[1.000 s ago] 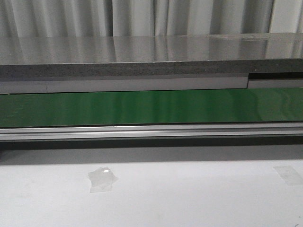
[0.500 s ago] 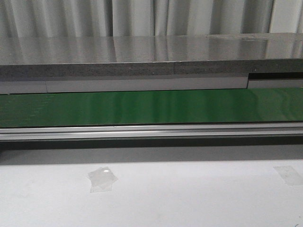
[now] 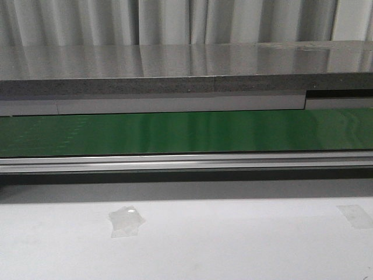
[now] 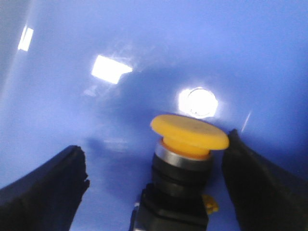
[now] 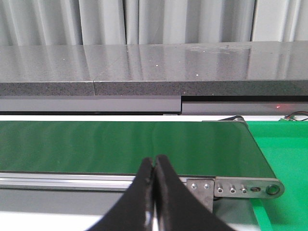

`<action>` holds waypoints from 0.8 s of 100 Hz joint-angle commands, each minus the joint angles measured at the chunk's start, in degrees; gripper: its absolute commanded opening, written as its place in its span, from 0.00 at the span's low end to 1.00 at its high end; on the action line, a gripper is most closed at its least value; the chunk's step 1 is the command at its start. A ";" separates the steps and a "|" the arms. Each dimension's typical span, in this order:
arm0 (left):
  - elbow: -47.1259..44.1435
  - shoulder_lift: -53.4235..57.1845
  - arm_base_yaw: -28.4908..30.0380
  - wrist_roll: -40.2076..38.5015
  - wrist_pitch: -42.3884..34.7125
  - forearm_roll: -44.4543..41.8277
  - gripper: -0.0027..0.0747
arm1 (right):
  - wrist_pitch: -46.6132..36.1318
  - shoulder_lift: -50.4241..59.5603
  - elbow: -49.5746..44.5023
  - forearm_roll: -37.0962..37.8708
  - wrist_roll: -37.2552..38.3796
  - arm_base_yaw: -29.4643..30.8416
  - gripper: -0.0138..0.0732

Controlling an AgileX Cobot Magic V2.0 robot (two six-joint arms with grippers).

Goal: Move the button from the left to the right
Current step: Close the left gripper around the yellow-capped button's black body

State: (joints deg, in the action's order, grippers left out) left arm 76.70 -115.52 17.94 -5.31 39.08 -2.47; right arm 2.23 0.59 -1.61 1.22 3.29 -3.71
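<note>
Two grippers, neither visible from the front. Left gripper (image 4: 156,187) is spread wide, its black fingers (image 4: 41,192) flanking the button (image 4: 185,163) with gaps on both sides, gripping nothing. The button lies on its side on a glossy blue surface (image 4: 144,48), yellow cap at one end, black body at the other; probably a bin or tray floor, cannot tell which. The straddle looks like pre-grasp alignment so the fingers can close on the body next to the cap. Right gripper (image 5: 155,192) is closed tip to tip, empty, hovering just short of the green conveyor belt (image 5: 120,147), likely parked out of the way. In the front view the belt's metal rail (image 3: 186,162) runs beyond the white desk (image 3: 233,245), which carries a clear tape scrap (image 3: 125,221). Transfer not started.
</note>
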 commanded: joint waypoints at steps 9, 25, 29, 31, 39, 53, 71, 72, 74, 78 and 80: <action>1.23 2.42 -0.05 -0.04 -0.80 0.44 0.49 | -4.72 0.82 0.91 0.37 -0.09 -0.08 0.08; 1.23 2.42 -0.05 -0.04 -0.83 0.44 0.16 | -4.72 0.82 0.91 0.37 -0.09 -0.08 0.08; 1.23 2.42 -0.05 -0.04 -0.83 0.44 0.10 | -4.72 0.82 0.91 0.37 -0.09 -0.08 0.08; 1.23 2.42 -0.05 -0.04 -0.83 0.44 0.07 | -4.72 0.82 0.91 0.37 -0.09 -0.08 0.08; 1.23 2.42 -0.05 -0.04 -0.83 0.44 0.01 | -4.72 0.82 0.91 0.37 -0.09 -0.08 0.08; 1.23 3.68 -0.05 -0.04 -0.83 0.44 0.01 | -4.72 0.82 0.91 0.37 -0.09 -0.08 0.08; 1.47 8.07 -0.05 -0.04 -1.17 0.32 0.01 | -4.72 0.82 0.91 0.37 -0.09 -0.08 0.08; 1.47 8.33 -0.05 -0.04 -1.17 0.32 0.01 | -4.72 0.82 0.91 0.37 -0.09 -0.08 0.08; 1.47 9.02 -0.05 0.07 -1.29 0.32 0.01 | -4.72 0.82 0.91 0.37 -0.09 -0.08 0.08; 1.47 10.39 -0.05 0.69 -1.29 0.32 0.01 | -4.72 0.82 0.91 0.37 -0.09 -0.08 0.08; 1.47 11.09 -0.05 0.87 -1.29 0.32 0.01 | -4.72 0.82 0.91 0.37 -0.09 -0.08 0.08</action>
State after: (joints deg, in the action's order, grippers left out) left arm 76.59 -110.58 17.94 -5.16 39.53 -2.37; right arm 2.23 0.59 -1.61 1.22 3.29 -3.71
